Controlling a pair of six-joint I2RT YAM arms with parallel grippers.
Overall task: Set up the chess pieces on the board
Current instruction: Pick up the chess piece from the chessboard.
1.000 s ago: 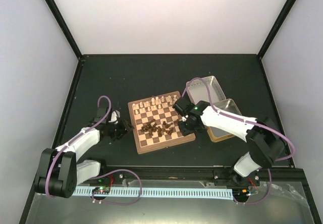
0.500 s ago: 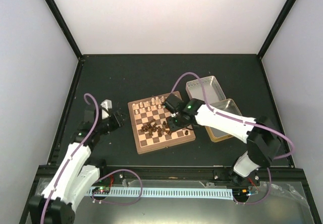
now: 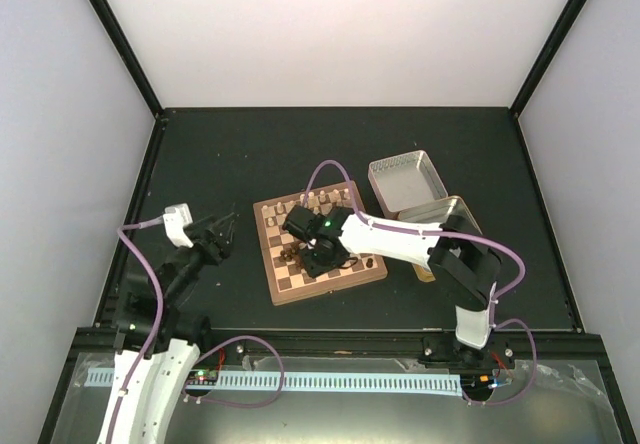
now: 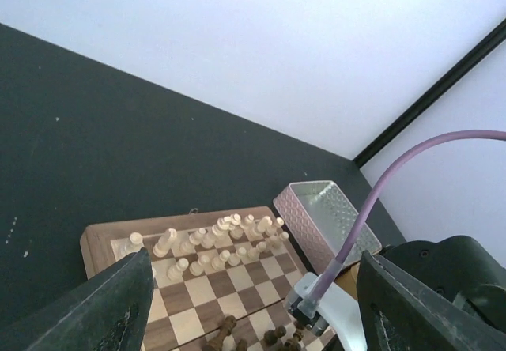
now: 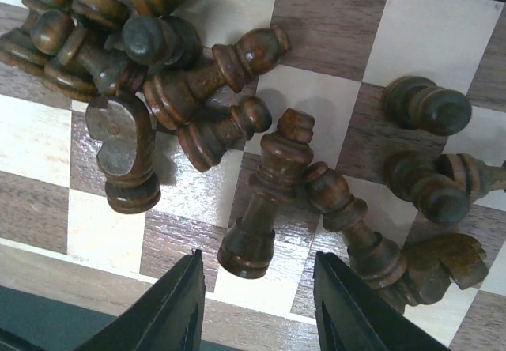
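Right arm: stretched leftward across the board (image 3: 290,284), wrist tipped down.
Dark chess pieces (image 5: 205,106): heaped on their sides on the board's near half.
Right gripper (image 5: 257,288): jaws parted, empty (one toppled dark man lies just ahead).
Pale chess pieces (image 4: 213,236): standing along the far edge.
Left arm: folded, above the bench (image 3: 220,154), beside the board.
Left gripper (image 4: 254,264): wide, empty.

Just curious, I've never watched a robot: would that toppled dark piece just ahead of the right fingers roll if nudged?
Likely yes: the dark piece lies on its side and looks round-bodied, so it may roll in an arc around its narrower head. Its glossy wood looks stiff, perhaps slippery. The neighbouring piece seems to touch it and might shift.
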